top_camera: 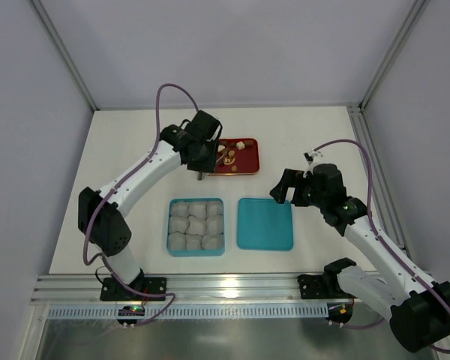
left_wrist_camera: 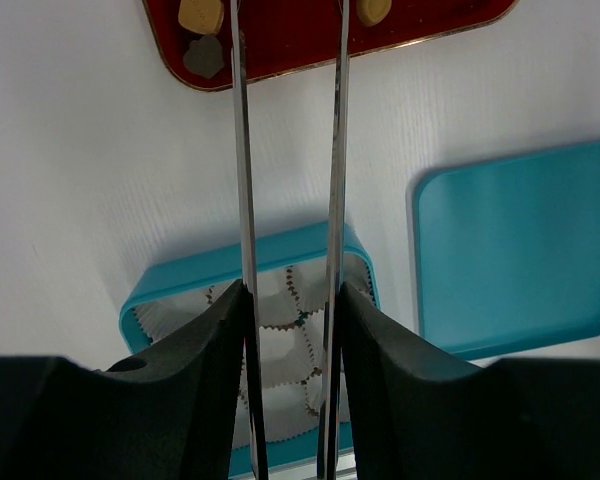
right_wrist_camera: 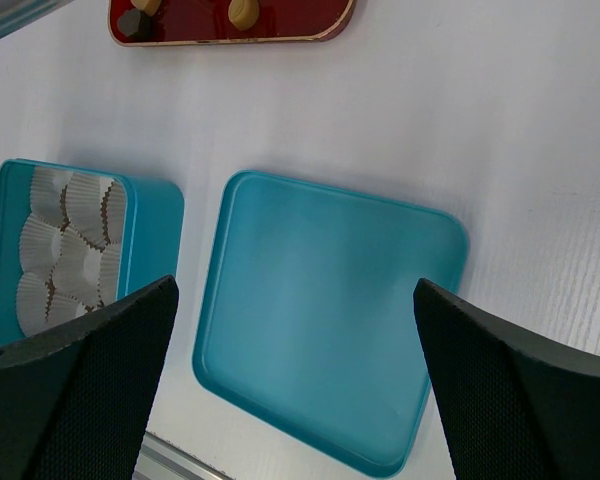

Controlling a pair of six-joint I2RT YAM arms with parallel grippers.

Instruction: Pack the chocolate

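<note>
The chocolate [top_camera: 229,154] lay in a red tray [top_camera: 249,166] at the far middle of the table [top_camera: 322,135]. It was a scatter of small tan and dark pieces, with none in the box. The left arm reached out to the tray's left end, where the left gripper [top_camera: 219,155] held a pair of long, thin metal tongs pointed at the pieces. The tongs' arms stood a narrow gap apart and nothing showed between them. Their tips ran off the top of the wrist view (and were too small to read from above), so I cannot tell whether they had hold of a piece.

Nearer, the teal box [top_camera: 172,225] sat left of centre, filled with white crinkled paper cups [top_camera: 196,225]. Just beside it on the right, apart from it, the teal lid [top_camera: 265,223] lay flat.

The right gripper [right_wrist_camera: 295,288] hung above the lid's right side. Its black fingers [right_wrist_camera: 90,390] were spread wide and gripped nothing.
</note>
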